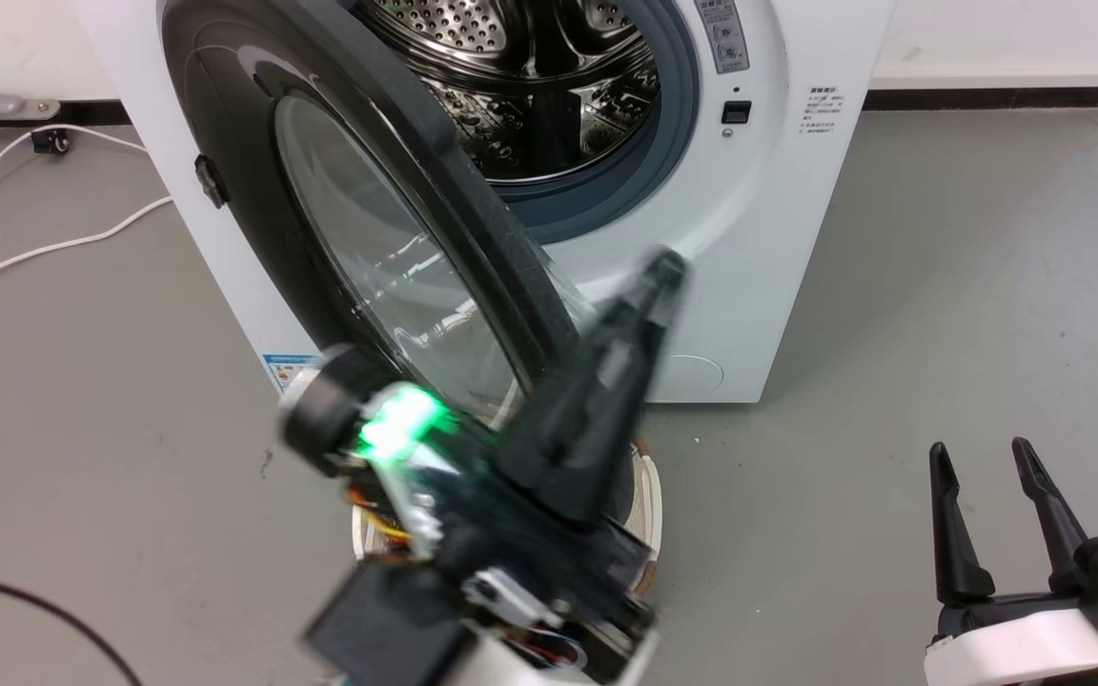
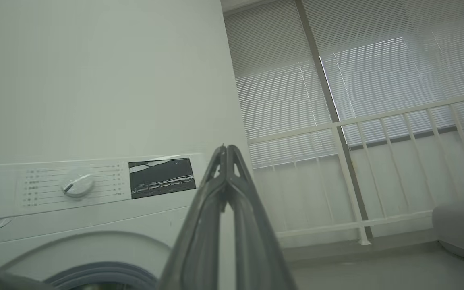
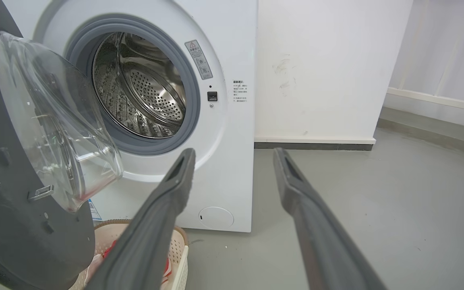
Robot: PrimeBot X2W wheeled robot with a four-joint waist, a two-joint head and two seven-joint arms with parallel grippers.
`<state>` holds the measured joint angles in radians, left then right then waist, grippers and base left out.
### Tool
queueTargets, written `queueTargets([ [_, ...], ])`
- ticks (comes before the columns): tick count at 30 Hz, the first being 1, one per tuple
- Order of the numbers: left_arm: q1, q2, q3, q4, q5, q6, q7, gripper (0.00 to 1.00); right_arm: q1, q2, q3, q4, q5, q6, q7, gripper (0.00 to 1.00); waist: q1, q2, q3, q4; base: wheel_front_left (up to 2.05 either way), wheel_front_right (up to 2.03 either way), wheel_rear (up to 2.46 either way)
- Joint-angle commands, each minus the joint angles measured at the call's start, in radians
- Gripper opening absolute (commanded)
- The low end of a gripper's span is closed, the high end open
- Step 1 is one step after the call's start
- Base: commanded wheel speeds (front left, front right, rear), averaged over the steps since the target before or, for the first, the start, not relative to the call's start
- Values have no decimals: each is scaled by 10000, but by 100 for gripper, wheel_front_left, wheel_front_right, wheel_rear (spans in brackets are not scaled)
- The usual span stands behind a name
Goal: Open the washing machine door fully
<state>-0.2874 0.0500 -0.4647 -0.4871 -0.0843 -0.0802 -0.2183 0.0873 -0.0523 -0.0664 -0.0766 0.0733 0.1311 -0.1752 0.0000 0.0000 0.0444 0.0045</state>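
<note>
The washer (image 1: 778, 191) stands on the grey floor (image 1: 940, 305) with its front toward you. Its door (image 1: 358, 229) is about half open. The door hangs from the washer's left side and stands up on its edge. Its free edge points out at you, away from the washer. The shiny black face looks to your left. The clear glass bowl bulges to the right, toward the steel drum (image 1: 530, 86) and the blue-grey ring (image 1: 625, 181) around it.

Your left tool (image 1: 660, 276) is blurry in the head view. The arm comes up from the bottom middle, and the fingers point up and to the right, over the low white front of the washer. They sit just beside the door's free edge, on the drum side. You cannot tell if they touch it. In the left wrist view the left tool (image 2: 226, 151) has its two fingers pressed together with nothing between them, pointing up past the washer's knob panel (image 2: 95, 185).

Your right tool (image 1: 978, 450) waits low at the right, well apart from the door. Its fingers are spread wide and hold nothing.

A cream basket (image 3: 177, 241) sits on the floor under the door's free edge. White cables (image 1: 53, 248) lie on the floor to the left of the door. Wide grey floor runs to the right of the washer.
</note>
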Motion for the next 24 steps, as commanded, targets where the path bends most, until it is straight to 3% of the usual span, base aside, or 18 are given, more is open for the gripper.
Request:
queueTargets([
  [1,210,8,-516,408,-219,-136,278,0,42,38,39,0,66,-7,39,100,0,0,-8,1,0,0,0],
  [12,1103,83,-2070,2827,-969,-308,1515,0,78,37,62,105,181,-7,39,100,0,0,74,-22,0,0,0],
  [24,1158,100,-1703,4375,-1151,252,1153,0,-189,37,186,319,352,-7,-48,100,0,0,282,-78,0,0,0],
])
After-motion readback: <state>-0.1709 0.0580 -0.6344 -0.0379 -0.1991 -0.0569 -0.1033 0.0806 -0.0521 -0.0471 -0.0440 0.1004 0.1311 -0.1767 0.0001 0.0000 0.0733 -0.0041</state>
